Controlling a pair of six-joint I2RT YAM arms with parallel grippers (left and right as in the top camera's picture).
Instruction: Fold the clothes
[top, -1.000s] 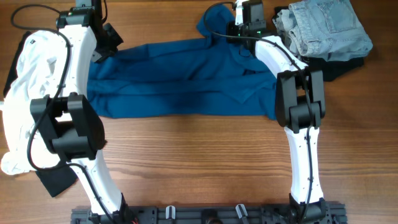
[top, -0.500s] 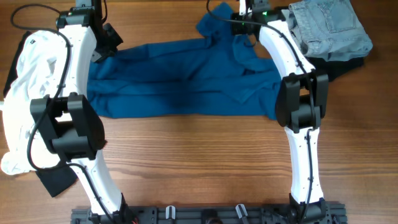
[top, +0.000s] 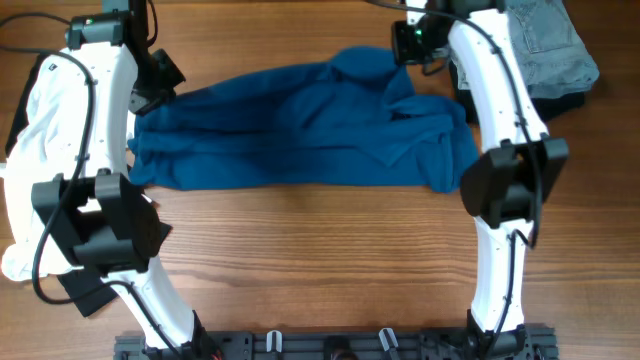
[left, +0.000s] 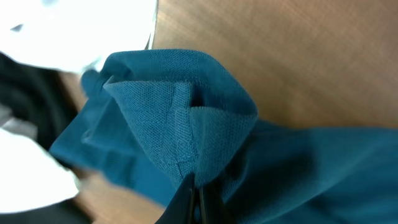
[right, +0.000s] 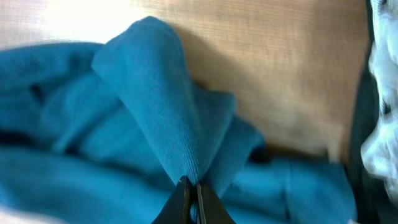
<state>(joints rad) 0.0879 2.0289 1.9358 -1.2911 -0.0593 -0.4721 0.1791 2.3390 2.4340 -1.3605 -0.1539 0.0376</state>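
Left claw and right claw each pinch the shirt.
Both are clamped tight on raised folds at its far corners. Between them, and nearer than both, it sprawls rumpled across the surface.

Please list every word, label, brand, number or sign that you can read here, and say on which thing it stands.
None can be read. The teal shirt, the pale jeans, the white cloth and the wooden table show no legible words, numbers or signs in any view.
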